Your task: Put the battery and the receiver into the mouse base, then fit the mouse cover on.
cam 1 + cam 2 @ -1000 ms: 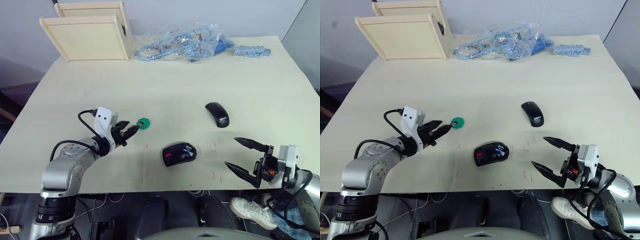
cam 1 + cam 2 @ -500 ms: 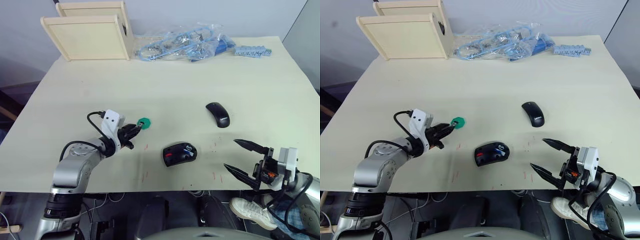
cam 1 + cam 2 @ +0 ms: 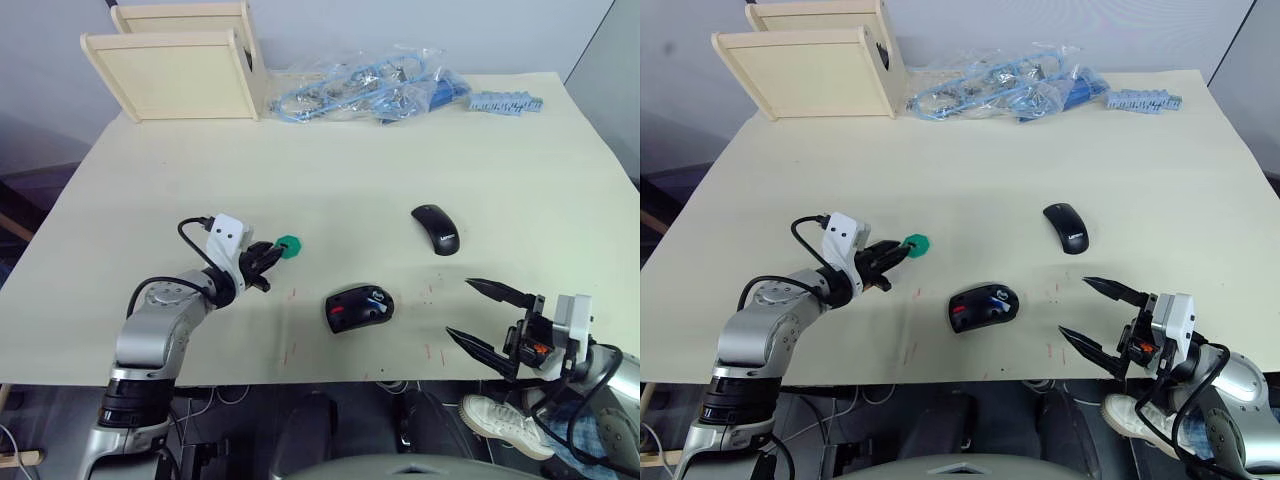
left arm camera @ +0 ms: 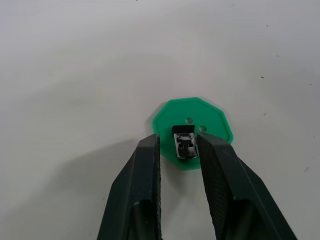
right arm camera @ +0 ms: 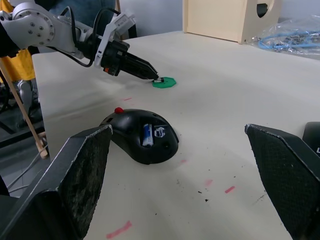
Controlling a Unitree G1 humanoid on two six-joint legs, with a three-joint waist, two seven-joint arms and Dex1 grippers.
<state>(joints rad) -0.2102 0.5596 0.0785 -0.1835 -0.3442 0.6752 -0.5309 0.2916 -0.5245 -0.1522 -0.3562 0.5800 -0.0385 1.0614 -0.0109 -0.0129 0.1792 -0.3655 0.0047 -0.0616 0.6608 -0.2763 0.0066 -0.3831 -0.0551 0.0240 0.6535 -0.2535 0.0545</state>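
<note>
- The receiver (image 4: 184, 146), a tiny dark nub, is sitting on a flat green octagonal disc (image 4: 192, 114) on the pale table (image 3: 330, 160), towards the left front.
- The left gripper (image 4: 179, 150) is reaching down over the disc, its two black fingers (image 4: 146, 170) standing on either side of the receiver with a thin gap showing at each side; the jaws are parted, not pinching it.
- The mouse base (image 3: 358, 307) is lying near the table's front edge, to the right of the disc and well apart from it, showing red at its left end.
- The battery (image 5: 147, 134), blue, is sitting inside the mouse base.
- The mouse cover (image 3: 435, 229), glossy black, is resting further back and to the right of the base, apart from it.
- The right gripper (image 3: 484, 317) is hovering at the front right edge of the table, fingers spread wide and holding nothing.
- Two pale wooden boxes (image 3: 175, 70) are standing at the far left corner, with clear bags of blue parts (image 3: 370, 90) beside them along the far edge.
</note>
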